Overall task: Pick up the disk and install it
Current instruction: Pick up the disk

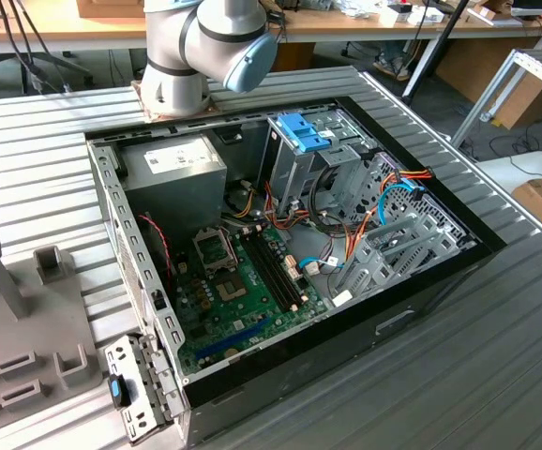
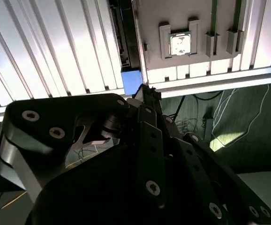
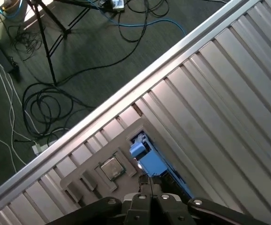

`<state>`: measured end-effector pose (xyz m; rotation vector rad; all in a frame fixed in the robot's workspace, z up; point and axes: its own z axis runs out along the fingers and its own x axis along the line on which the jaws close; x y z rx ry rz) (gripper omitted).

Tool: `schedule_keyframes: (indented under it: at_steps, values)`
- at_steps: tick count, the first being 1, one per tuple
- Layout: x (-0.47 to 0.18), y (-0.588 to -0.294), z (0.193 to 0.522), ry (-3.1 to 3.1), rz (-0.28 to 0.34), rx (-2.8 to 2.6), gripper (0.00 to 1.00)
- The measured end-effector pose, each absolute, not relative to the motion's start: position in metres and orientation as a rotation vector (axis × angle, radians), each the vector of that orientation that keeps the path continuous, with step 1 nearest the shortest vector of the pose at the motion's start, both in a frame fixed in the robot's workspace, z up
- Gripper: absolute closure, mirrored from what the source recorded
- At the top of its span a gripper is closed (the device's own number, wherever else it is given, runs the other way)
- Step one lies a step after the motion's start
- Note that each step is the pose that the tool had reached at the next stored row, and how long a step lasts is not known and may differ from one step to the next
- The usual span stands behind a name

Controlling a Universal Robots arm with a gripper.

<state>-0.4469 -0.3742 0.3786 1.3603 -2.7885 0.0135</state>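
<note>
One disk (image 3: pixel 147 157), one processor chip (image 3: pixel 111 168) and one grey holder (image 3: pixel 126 136) sit on the ribbed surface (image 3: pixel 220 93) in both wrist views. The disk runs along the holder's side. The tool (image 3: pixel 152 182) points down at its blue rail end; it is clenched on nothing. The exterior view adds one open computer case (image 1: pixel 421 281), with the arm (image 1: pixel 196 47) standing at its far edge.

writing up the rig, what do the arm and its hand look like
In the exterior view the arm is silver-grey, built of rounded cylindrical joint housings, one closed by a pale blue round cap. In the second wrist view the hand is matt black, made of flat angular link plates studded with round silver screw heads.
</note>
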Motion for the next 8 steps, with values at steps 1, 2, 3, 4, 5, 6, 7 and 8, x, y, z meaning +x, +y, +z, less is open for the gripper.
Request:
schedule_keyframes:
  at_steps: [1, 2, 3, 4, 5, 6, 7, 8]
  values:
    - [-0.4469, -0.3742, 0.3786, -2.779, 0.014, 1.379, 0.89]
    - [-0.4468, -0.3742, 0.3786, -2.760, 0.015, 1.419, 0.89]
    - [-0.4468, -0.3742, 0.3786, -2.746, 0.015, 1.445, 0.89]
    - [-0.4468, -0.3742, 0.3786, -2.736, 0.016, 1.465, 0.89]
    - [-0.4469, -0.3742, 0.3786, -2.723, 0.016, 1.488, 0.89]
    - [-0.4469, -0.3742, 0.3786, -2.713, 0.017, 1.506, 0.89]
    - [-0.4469, -0.3742, 0.3786, -2.703, 0.017, 1.524, 0.89]
    - [-0.4469, -0.3742, 0.3786, -2.692, 0.017, 1.543, 0.89]
